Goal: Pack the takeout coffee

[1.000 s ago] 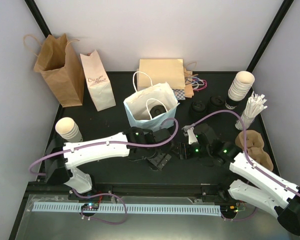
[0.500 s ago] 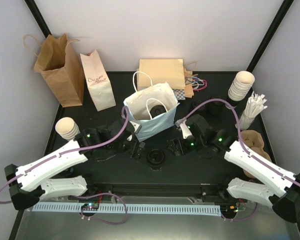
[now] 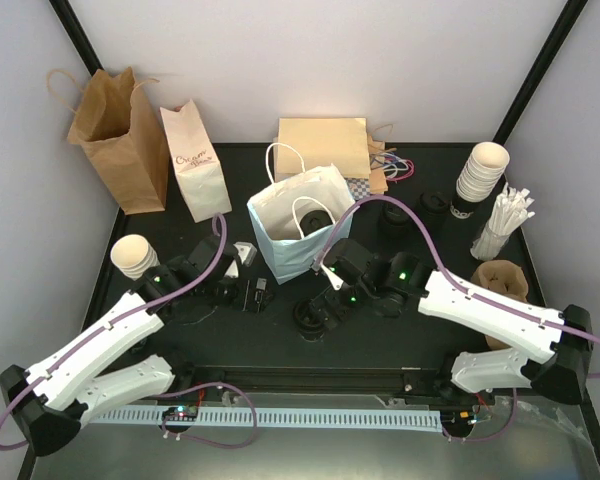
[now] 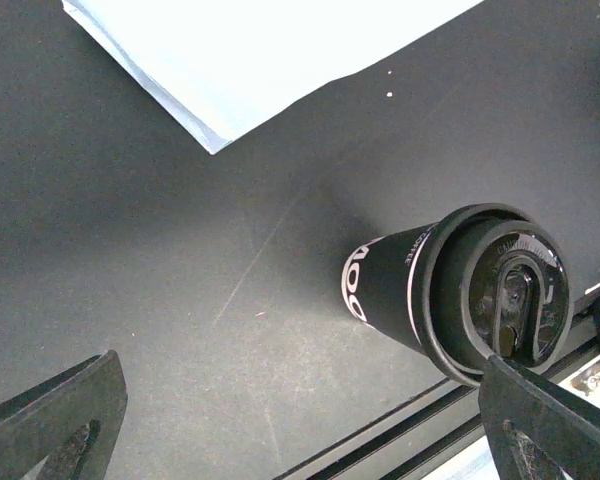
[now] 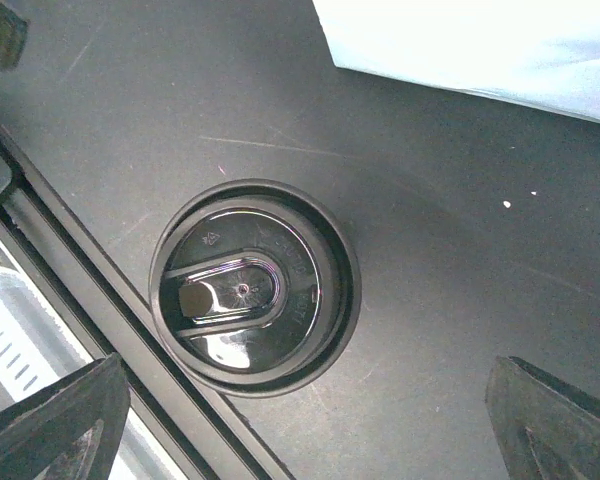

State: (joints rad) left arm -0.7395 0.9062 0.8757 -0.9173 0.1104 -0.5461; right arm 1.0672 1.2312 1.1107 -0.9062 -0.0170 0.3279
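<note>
The takeout coffee [image 3: 310, 316] is a black cup with white print and a black lid, standing upright near the table's front edge. From the side it shows in the left wrist view [image 4: 450, 295], and from straight above in the right wrist view [image 5: 252, 288]. My right gripper [image 3: 327, 298] hangs over it, open, with the lid below and between its fingers [image 5: 305, 400] and untouched. Off to the cup's left, my left gripper [image 3: 252, 292] is open and empty [image 4: 300, 400]. Just behind the cup a light blue paper bag [image 3: 302, 228] stands open, with something dark and round inside.
Two brown bags [image 3: 120, 135] [image 3: 322, 146] and a white printed bag [image 3: 197, 175] stand at the back. Cream cup stacks [image 3: 478, 178] [image 3: 135, 257], lidded black cups [image 3: 396, 213], straws [image 3: 505, 220] and brown sleeves [image 3: 508, 288] flank the sides. The front rail [image 5: 70, 300] runs beside the cup.
My left gripper has drawn back to the left, leaving the cup standing. My right arm has swung left over the cup and its jaws have widened.
</note>
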